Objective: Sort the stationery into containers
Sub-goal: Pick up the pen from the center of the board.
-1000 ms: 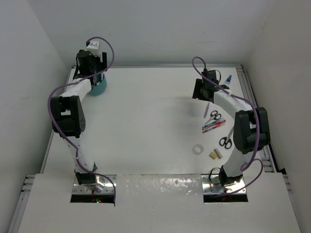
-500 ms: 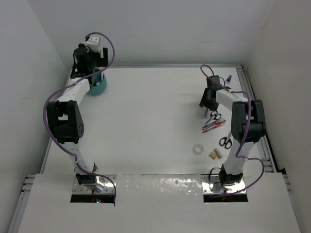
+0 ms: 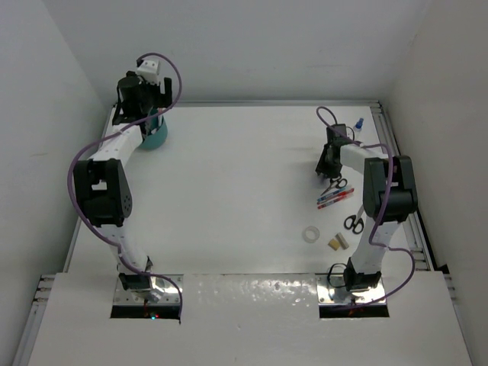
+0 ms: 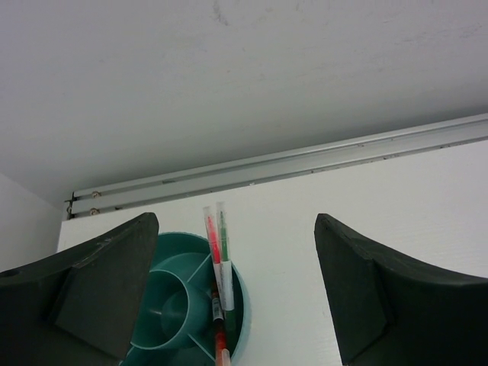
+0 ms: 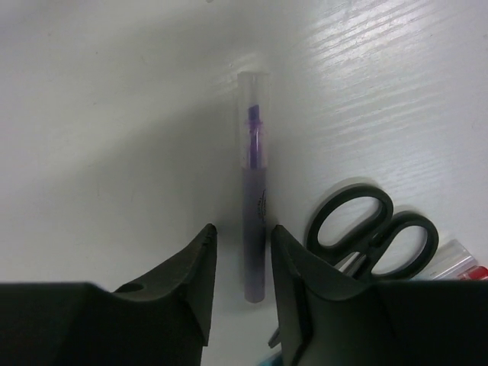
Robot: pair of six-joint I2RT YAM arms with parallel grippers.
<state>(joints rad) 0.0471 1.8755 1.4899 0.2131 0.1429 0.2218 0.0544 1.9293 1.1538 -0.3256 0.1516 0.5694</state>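
Note:
The containers show as one round teal pot [image 3: 156,137] at the far left; in the left wrist view the pot [image 4: 242,305] holds a red pen [image 4: 211,236] and a green pen [image 4: 223,236] in one outer compartment. My left gripper [image 4: 238,225] hangs open above it, holding nothing. At the right, my right gripper [image 5: 242,232] is low over the table, closing. Its narrowed jaws straddle a purple-blue pen [image 5: 255,198] lying flat, with a gap on the left side. Black-handled scissors [image 5: 390,225] lie just right of that pen.
More stationery lies by the right arm: scissors [image 3: 336,183], red and blue pens [image 3: 335,198], a second pair of scissors [image 3: 353,223], a white tape ring [image 3: 310,234], tan blocks [image 3: 338,242] and a blue-capped bottle [image 3: 358,123]. Metal rails edge the table at the back and right.
My right gripper has swung right and come down over the purple-blue pen, its jaws narrowing around it. The left gripper stayed open and shifted slightly above the pot.

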